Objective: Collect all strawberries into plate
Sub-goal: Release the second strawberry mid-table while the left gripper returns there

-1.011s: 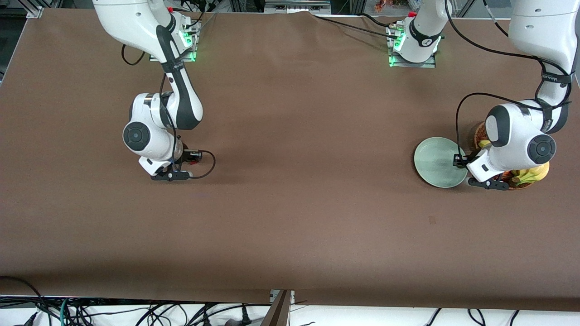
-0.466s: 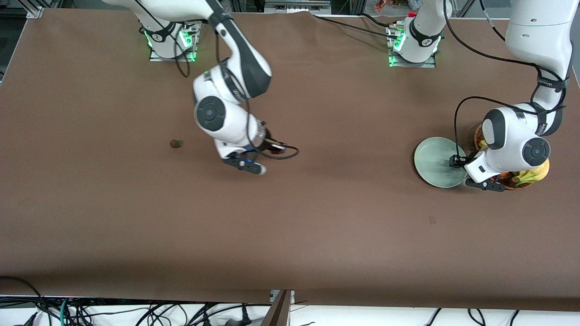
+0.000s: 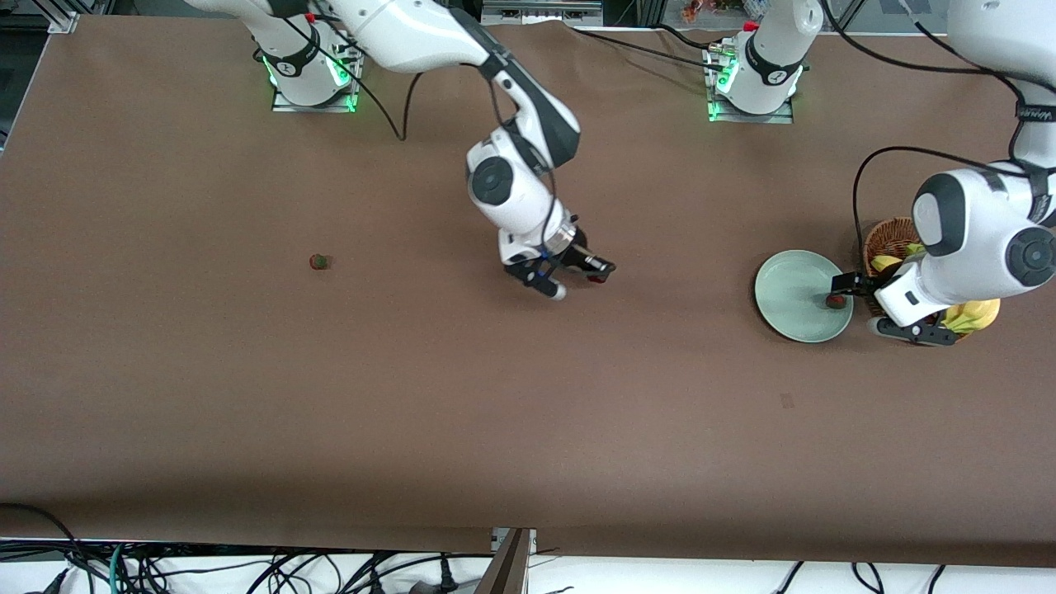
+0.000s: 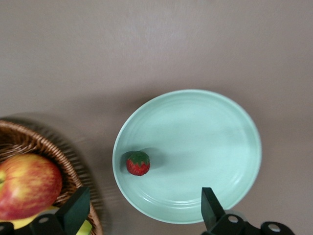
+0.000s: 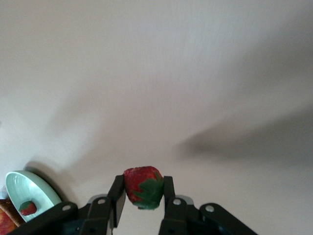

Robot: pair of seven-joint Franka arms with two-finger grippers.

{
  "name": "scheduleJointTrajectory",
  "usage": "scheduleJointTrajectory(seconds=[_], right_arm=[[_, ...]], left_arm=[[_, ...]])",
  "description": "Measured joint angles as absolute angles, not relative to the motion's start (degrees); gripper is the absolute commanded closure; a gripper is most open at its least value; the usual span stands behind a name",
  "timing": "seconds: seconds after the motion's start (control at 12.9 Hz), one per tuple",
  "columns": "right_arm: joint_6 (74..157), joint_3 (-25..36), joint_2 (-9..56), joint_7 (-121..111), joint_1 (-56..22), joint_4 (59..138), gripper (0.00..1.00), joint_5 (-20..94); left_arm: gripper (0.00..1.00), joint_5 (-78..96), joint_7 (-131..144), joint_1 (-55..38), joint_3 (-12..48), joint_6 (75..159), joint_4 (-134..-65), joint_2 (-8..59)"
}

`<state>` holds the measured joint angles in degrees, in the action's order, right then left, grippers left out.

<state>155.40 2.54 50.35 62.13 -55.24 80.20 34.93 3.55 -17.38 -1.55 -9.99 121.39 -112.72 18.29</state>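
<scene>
The pale green plate (image 3: 792,297) lies near the left arm's end of the table, beside the basket. One strawberry (image 3: 836,301) lies on it near the basket-side rim, and it also shows in the left wrist view (image 4: 138,163) on the plate (image 4: 195,142). My left gripper (image 3: 854,293) is open and empty, over the plate's rim next to the basket (image 4: 143,215). My right gripper (image 3: 590,271) is over the middle of the table, shut on a second strawberry (image 5: 143,187). A third strawberry (image 3: 319,261) lies on the table toward the right arm's end.
A brown wicker basket (image 3: 887,239) stands beside the plate under the left arm, with a red-yellow apple (image 4: 27,186) and bananas (image 3: 978,313) in it. The right wrist view shows the plate (image 5: 19,186) a way off.
My right gripper has travelled from the right arm's end to the table's middle with a strawberry in it, uncovering the third berry. The left gripper has shifted toward the basket, and a strawberry now shows on the plate.
</scene>
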Motion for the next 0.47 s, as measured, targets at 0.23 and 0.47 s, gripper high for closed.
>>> scheduleJointTrajectory(seconds=[0.23, 0.47], right_arm=[[160.4, 3.7, 53.1, 64.5, -58.8, 79.7, 0.04, 34.9], [151.1, 9.1, 51.4, 64.0, -58.3, 77.7, 0.04, 33.6]], left_arm=[[0.00, 3.8, -6.7, -2.2, -3.5, 121.1, -112.8, 16.0], [0.00, 3.8, 4.1, -3.0, 3.9, 121.5, -113.0, 16.1]])
